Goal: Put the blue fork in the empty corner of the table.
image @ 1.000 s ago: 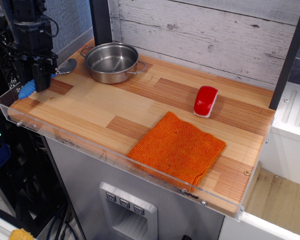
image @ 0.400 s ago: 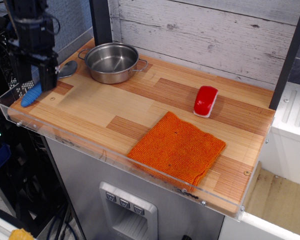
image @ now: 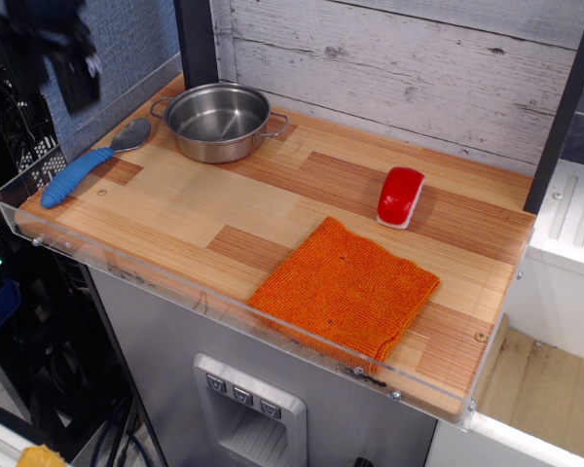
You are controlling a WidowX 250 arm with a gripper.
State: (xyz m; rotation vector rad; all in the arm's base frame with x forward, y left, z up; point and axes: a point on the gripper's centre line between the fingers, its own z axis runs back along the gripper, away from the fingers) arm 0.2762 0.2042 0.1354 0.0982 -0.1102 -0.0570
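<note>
Up at eleven o'clock of the view, the gripper shows only as a dark, motion-blurred shape, partly cut off by the top edge; its fingers cannot be made out, so whether it is open or closed cannot be told. Nothing can be seen in its grasp, and it hangs clear above the table, apart from everything on it.

One blue fork lies flat at nine o'clock of the tabletop, in the near-left corner beside the clear acrylic rim. Its ribbed blue handle points toward seven o'clock, its shiny rounded head toward one o'clock, ending just beside the pot. The handle crosses the darker brown plank patch; a small screw sits on the wood just to four o'clock of it.

One steel pot stands at eleven o'clock of the tabletop, upright, with two side handles; its inside looks bare, though reflections make the bottom hard to read. One red-and-white block rests at two o'clock, well apart from the pot. One orange cloth lies spread at five o'clock, its near corner reaching the front rim, where the acrylic blurs its edge.

Beyond the left edge of the table, dark cabling and equipment are too murky to identify.
</note>
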